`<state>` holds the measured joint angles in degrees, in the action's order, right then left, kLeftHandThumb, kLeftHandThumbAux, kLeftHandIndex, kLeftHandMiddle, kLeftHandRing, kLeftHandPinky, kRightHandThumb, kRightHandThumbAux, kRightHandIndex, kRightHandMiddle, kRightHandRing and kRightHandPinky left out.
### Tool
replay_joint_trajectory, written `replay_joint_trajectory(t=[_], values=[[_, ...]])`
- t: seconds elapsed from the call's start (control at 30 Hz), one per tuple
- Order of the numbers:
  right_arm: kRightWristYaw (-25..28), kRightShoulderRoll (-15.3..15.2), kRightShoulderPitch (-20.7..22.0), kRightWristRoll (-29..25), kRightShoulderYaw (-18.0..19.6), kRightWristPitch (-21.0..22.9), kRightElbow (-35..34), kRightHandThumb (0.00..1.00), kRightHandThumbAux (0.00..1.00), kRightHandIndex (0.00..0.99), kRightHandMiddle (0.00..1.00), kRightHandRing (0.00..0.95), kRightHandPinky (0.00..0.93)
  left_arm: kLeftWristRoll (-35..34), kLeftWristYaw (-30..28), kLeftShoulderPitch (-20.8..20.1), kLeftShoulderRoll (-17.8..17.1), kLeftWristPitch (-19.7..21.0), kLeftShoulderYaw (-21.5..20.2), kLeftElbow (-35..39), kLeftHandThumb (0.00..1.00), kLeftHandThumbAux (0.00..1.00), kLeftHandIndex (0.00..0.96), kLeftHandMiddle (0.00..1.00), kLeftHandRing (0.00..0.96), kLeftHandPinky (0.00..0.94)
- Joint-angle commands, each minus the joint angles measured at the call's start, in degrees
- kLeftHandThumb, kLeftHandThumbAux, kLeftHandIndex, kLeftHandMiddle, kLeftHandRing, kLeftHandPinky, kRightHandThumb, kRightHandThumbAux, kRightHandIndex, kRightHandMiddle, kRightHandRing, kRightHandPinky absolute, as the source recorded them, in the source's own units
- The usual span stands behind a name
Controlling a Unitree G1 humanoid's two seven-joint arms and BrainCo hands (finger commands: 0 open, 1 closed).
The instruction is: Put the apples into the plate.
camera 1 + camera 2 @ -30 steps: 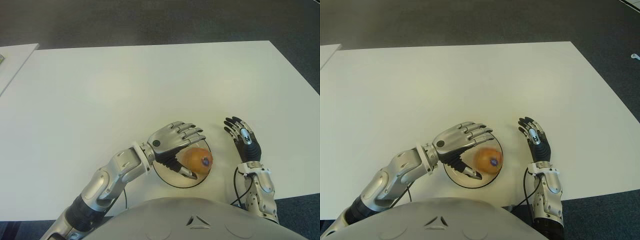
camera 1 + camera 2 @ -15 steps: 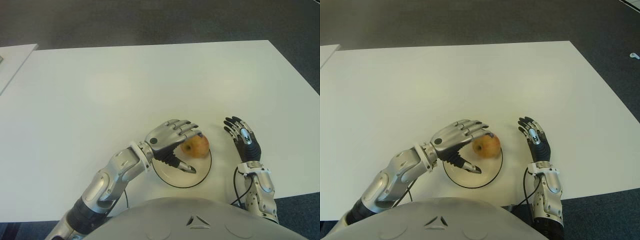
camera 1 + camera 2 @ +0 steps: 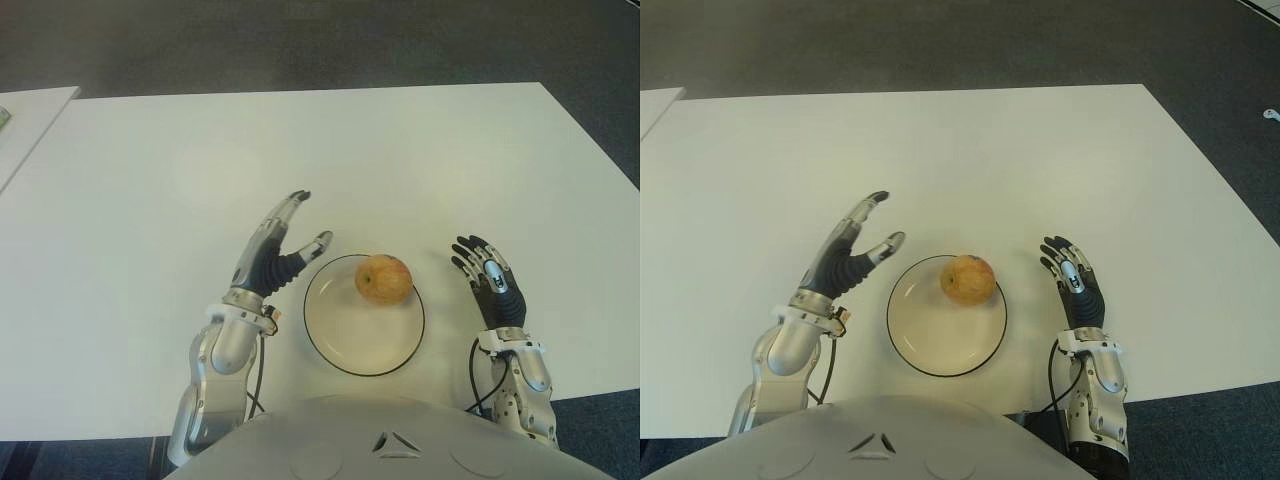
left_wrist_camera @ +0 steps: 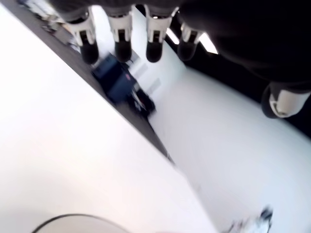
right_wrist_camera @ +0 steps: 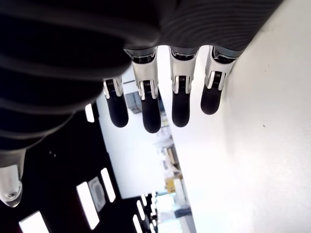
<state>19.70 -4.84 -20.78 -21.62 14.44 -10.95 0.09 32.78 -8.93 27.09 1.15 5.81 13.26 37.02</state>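
A yellow-orange apple [image 3: 383, 279] sits in the far part of a white plate with a dark rim [image 3: 345, 355], near the table's front edge. My left hand [image 3: 281, 238] is just left of the plate, fingers spread and holding nothing, clear of the apple. In the left wrist view its fingers [image 4: 121, 42] stretch out straight over the white table, and a dark arc of the plate's rim [image 4: 63, 219] shows. My right hand [image 3: 482, 271] shows to the right of the plate, fingers extended and nothing in it.
The white table [image 3: 300, 160] stretches far and wide beyond the plate. A second white surface [image 3: 25, 120] stands at the far left, with dark floor [image 3: 300, 40] behind the table.
My left hand has let go of the apple, drawn back to the left off the plate and opened. The apple has rolled from the plate's near right to its far part. The right hand barely moved.
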Motion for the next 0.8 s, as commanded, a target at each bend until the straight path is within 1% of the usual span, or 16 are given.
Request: replay_joint_trajectory(t=[0.03, 0.13, 0.2, 0.3, 0.43, 0.53, 0.6, 0.67, 0.7, 0.8], values=[[-3.44, 0.64, -2.86, 2.34, -0.8, 2.64, -4.42, 0.32, 0.501, 0.169, 0.201, 0.15, 0.14, -19.05, 8.78, 10.45, 8.65, -8.76, -5.51, -4.78, 0.068, 0.4, 0.188, 0.086, 0.091, 0.187], [-6.1, 0.88, -5.39, 5.0, -1.9, 4.44, -9.88, 0.306, 0.516, 0.156, 0.18, 0.132, 0.122, -23.98, 9.59, 9.67, 9.76, -11.33, -7.46, -8.13, 0.061, 0.417, 0.244, 0.121, 0.13, 0.231], [-7.21, 0.95, -6.45, 6.03, -2.38, 5.28, -12.03, 0.287, 0.528, 0.143, 0.156, 0.111, 0.108, -26.02, 9.93, 9.74, 9.59, -12.91, -7.8, -9.55, 0.06, 0.425, 0.281, 0.143, 0.147, 0.226], [-8.49, 0.92, -7.37, 7.36, -3.13, 6.35, -14.27, 0.272, 0.533, 0.133, 0.134, 0.092, 0.092, -28.78, 10.95, 9.67, 9.71, -15.28, -7.89, -11.81, 0.062, 0.432, 0.311, 0.159, 0.154, 0.21], [-8.92, 0.87, -8.19, 7.42, -4.14, 7.59, -16.73, 0.254, 0.536, 0.116, 0.099, 0.057, 0.061, -32.18, 12.18, 11.37, 8.58, -19.04, -6.09, -14.05, 0.073, 0.444, 0.335, 0.173, 0.148, 0.166], [-8.45, 0.45, -8.95, 7.11, -4.88, 8.39, -18.36, 0.239, 0.538, 0.098, 0.072, 0.03, 0.029, -33.63, 12.81, 13.83, 8.2, -22.67, -4.02, -17.2, 0.081, 0.453, 0.336, 0.161, 0.124, 0.125], [-8.0, 0.15, -9.4, 7.14, -5.45, 8.59, -19.09, 0.225, 0.539, 0.078, 0.049, 0.015, 0.014, -34.64, 12.83, 14.44, 7.35, -23.86, -4.09, -19.33, 0.089, 0.46, 0.299, 0.135, 0.09, 0.095], [-7.27, -0.46, -10.0, 7.89, -6.28, 8.4, -19.56, 0.206, 0.543, 0.047, 0.021, 0.006, 0.006, -35.17, 12.77, 14.51, 6.3, -24.47, -4.62, -21.97, 0.102, 0.471, 0.176, 0.085, 0.05, 0.064], [-7.09, -0.62, -10.18, 8.08, -6.48, 8.3, -19.63, 0.2, 0.545, 0.038, 0.013, 0.003, 0.003, -35.31, 12.81, 14.5, 5.99, -24.83, -4.68, -22.76, 0.107, 0.475, 0.14, 0.069, 0.037, 0.053], [-6.48, -1.55, -10.71, 9.05, -7.24, 7.97, -19.69, 0.193, 0.548, 0.02, 0.004, 0.001, 0.001, -35.52, 12.79, 14.34, 5.2, -24.92, -4.79, -24.11, 0.117, 0.487, 0.089, 0.039, 0.016, 0.03]])
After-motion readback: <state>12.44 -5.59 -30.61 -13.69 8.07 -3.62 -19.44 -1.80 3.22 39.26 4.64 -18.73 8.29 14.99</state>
